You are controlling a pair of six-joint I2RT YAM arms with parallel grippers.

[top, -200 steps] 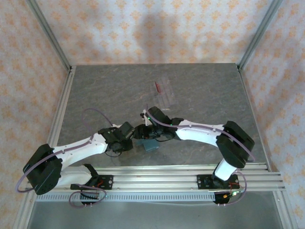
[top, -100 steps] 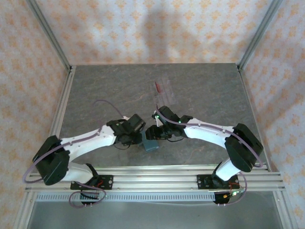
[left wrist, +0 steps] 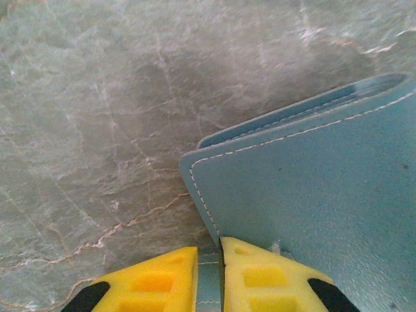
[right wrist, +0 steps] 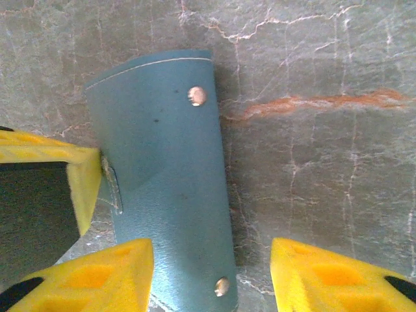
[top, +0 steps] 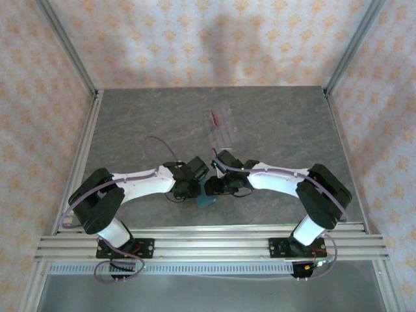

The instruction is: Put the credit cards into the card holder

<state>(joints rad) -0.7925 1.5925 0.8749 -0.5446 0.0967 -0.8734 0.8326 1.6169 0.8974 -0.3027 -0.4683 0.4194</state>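
Note:
The teal card holder (left wrist: 312, 195) lies flat on the grey table, near the front centre in the top view (top: 205, 203). My left gripper (left wrist: 209, 250) is shut on a narrow teal tab at the holder's edge. From the other side, my right gripper (right wrist: 212, 247) is open, with the holder (right wrist: 162, 162) reaching in between its fingers, nearer the left one. One yellow finger of the left gripper (right wrist: 78, 188) presses the holder's side there. The credit cards (top: 225, 129) lie further back in a clear plastic case, one dark red (top: 214, 117). Both grippers (top: 197, 190) (top: 212, 188) meet over the holder.
The grey marble table (top: 130, 130) is bordered by aluminium frame posts (top: 81, 140) at the sides and mounting rails (top: 208, 244) along the near edge. Patterned walls close in the back and sides.
My left arm has swung right and stretched out to the card holder, and its jaws have narrowed onto the holder's tab. My right gripper has stayed at the holder, moving lower and sideways and turning.

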